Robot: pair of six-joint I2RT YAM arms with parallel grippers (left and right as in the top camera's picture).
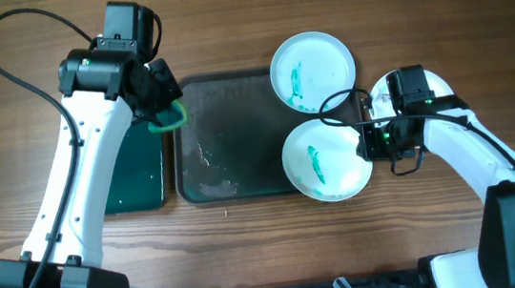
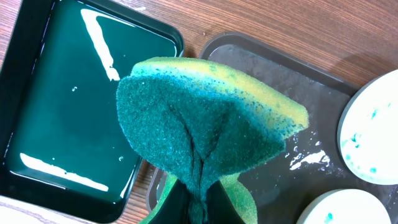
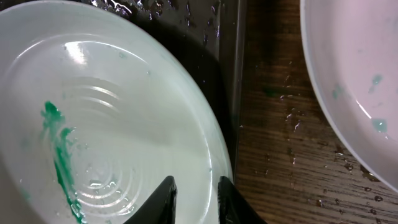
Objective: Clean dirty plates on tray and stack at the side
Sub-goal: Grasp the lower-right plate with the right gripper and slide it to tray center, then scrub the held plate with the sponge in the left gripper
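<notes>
The dark grey tray (image 1: 226, 118) holds two white plates with teal smears at its right end: a far plate (image 1: 325, 55) and a near plate (image 1: 342, 169) that overhangs the tray's front edge. A third plate (image 1: 438, 82) lies on the table right of the tray, mostly hidden under my right arm. My right gripper (image 1: 365, 142) straddles the near plate's right rim and is not yet shut on it; the right wrist view shows the fingers (image 3: 194, 193) on that plate (image 3: 124, 112). My left gripper (image 1: 163, 111) is shut on a green-and-yellow sponge (image 2: 205, 124), held above the tray's left edge.
A smaller black tray with green liquid (image 1: 135, 166) sits left of the grey tray; it also shows in the left wrist view (image 2: 68, 106). The grey tray's floor (image 2: 298, 87) is wet. Water drops lie on the wood beside the third plate (image 3: 354, 62).
</notes>
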